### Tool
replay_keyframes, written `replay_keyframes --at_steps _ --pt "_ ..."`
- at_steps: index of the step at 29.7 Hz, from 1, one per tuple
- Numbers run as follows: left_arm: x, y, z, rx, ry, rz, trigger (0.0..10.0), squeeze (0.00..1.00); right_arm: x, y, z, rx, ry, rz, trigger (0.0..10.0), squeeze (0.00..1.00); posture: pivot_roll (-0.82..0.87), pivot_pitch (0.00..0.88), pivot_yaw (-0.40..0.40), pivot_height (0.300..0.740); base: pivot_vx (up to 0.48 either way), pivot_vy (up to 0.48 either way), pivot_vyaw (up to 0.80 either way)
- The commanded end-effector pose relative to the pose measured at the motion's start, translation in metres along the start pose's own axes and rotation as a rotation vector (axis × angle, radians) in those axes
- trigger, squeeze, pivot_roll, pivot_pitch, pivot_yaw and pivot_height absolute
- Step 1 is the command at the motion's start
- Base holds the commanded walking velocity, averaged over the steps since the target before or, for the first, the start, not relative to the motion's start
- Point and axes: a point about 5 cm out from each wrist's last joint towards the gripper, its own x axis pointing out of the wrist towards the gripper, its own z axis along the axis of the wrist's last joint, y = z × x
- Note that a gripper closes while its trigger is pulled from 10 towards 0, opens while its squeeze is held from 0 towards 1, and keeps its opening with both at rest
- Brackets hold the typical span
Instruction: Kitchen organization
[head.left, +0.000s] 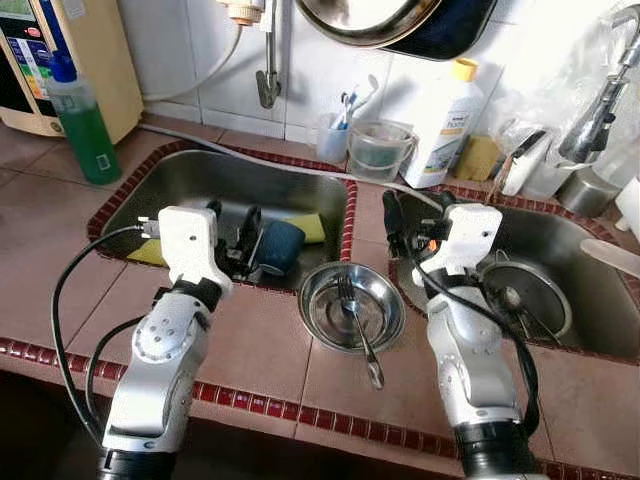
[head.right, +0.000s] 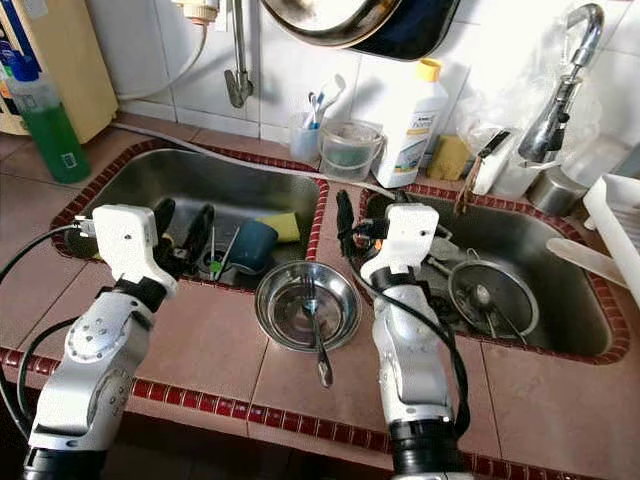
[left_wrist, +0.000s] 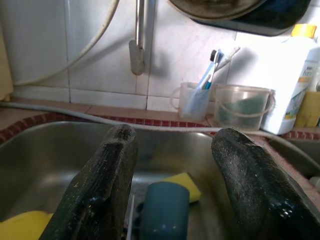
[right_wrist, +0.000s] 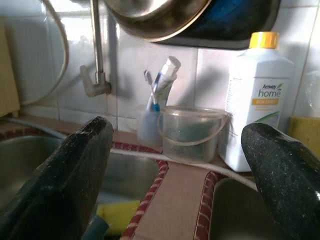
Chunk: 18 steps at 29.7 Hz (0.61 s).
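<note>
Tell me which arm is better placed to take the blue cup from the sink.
Left. Its end effector is open over the left sink, with the blue cup right beside its fingers. The right end effector sits over the tiled divider.

Terracotta-brown tiled counter edging in dark-red mosaic trim. Shiny steel round bowl holding a silver fork. At 10 o'clock from it, teal-blue cup lying beside a yellow sponge. Clear bottle of green liquid, blue-capped. White detergent bottle, yellow-capped. White wall tiles.
</note>
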Motion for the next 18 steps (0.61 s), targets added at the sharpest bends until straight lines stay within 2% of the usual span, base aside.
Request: replay_keyframes --at_steps 1,6,14,18 --pt "-0.003 -0.005 0.000 0.022 -0.009 -0.034 10.0 0.00 -0.004 0.000 0.004 -0.058 -0.029 0.000 10.0 0.00 -0.12 0.000 -0.075 0.732 0.000 0.000 0.00" --pt "-0.009 -0.003 -0.012 0.044 0.023 -0.029 10.0 0.00 -0.014 0.006 -0.003 -0.109 -0.021 0.014 10.0 0.00 -0.12 0.000 -0.074 0.732 0.000 0.000 0.00" --pt "-0.014 -0.007 -0.013 0.035 0.003 -0.041 10.0 0.00 -0.022 0.004 -0.009 -0.129 -0.004 -0.007 10.0 0.00 -0.12 0.000 -0.070 0.732 0.000 0.000 0.00" --pt "-0.015 -0.007 -0.013 0.026 0.000 -0.043 10.0 0.00 -0.023 0.004 -0.009 -0.133 -0.001 0.000 10.0 0.00 -0.12 0.000 -0.073 0.732 0.000 -0.358 0.00"
